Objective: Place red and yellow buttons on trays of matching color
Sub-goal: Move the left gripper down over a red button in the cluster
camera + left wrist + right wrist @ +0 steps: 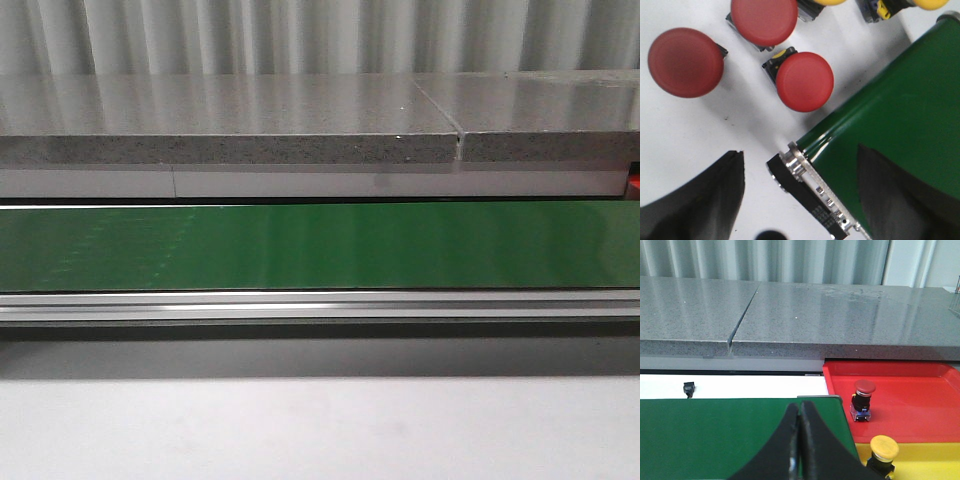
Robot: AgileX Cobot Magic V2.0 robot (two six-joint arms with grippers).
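Three red buttons [805,81] beyond parted left jaws (right jaws together), unseen from front.

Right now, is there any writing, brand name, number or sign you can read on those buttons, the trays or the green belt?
None: no readable text appears in any view.
The red buttons beside the green belt have plain caps.
The red tray and yellow tray carry no labels.
The red button and yellow button on the trays show no markings.
A small black object beyond the belt is too small to read.
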